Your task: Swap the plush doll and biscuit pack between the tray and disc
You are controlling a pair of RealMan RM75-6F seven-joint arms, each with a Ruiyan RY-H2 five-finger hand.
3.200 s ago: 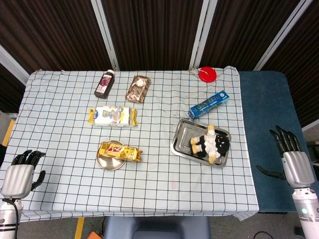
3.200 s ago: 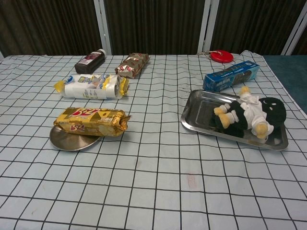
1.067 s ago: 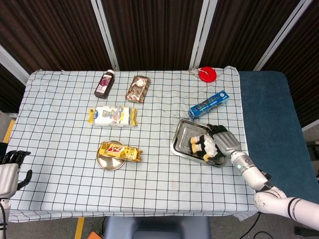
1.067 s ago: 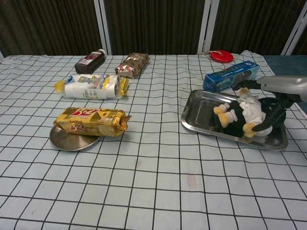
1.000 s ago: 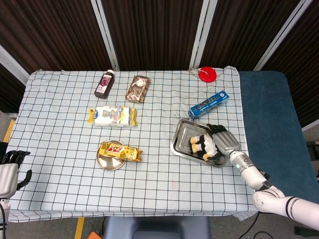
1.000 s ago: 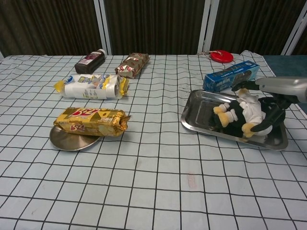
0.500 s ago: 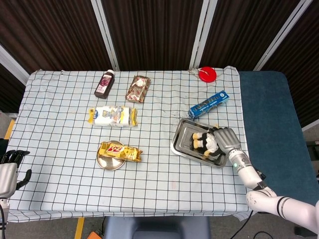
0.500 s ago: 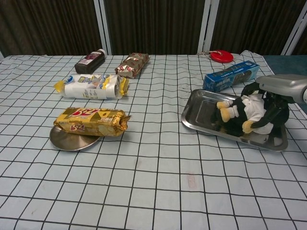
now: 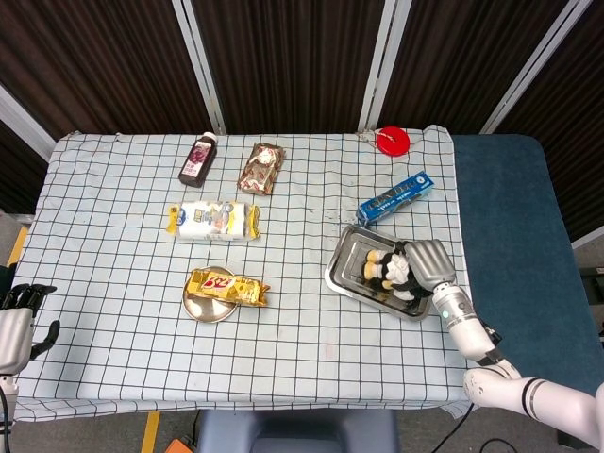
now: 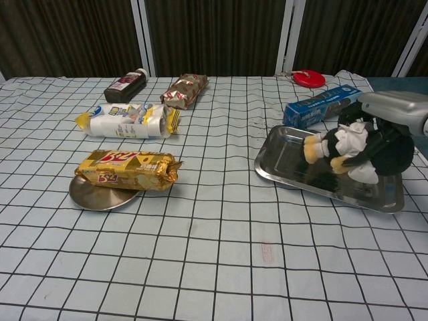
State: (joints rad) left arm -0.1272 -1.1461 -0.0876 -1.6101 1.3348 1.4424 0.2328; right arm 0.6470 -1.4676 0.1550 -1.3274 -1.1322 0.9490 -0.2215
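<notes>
The black-and-white plush doll (image 9: pixel 390 268) (image 10: pixel 349 150) is gripped by my right hand (image 9: pixel 430 261) (image 10: pixel 393 110), which comes in from the right and wraps around its black head. The doll hangs tilted just above the silver tray (image 9: pixel 346 267) (image 10: pixel 287 164), with its shadow on the tray floor. The gold biscuit pack (image 9: pixel 226 285) (image 10: pixel 127 169) lies across the round metal disc (image 9: pixel 202 309) (image 10: pixel 93 194) on the left half of the table. At the table's near left corner my left hand (image 9: pixel 13 328) holds nothing; it shows only in the head view.
A blue box (image 9: pixel 396 196) (image 10: pixel 321 106) lies just behind the tray, and a red round item (image 9: pixel 393 141) sits at the far right corner. A white-and-yellow pack (image 9: pixel 215 220), a brown snack pack (image 9: pixel 262 168) and a dark bottle (image 9: pixel 198 159) lie behind the disc.
My right hand closed around the doll and raised it off the tray floor, tilting it upward. The left hand has hardly moved over the last second.
</notes>
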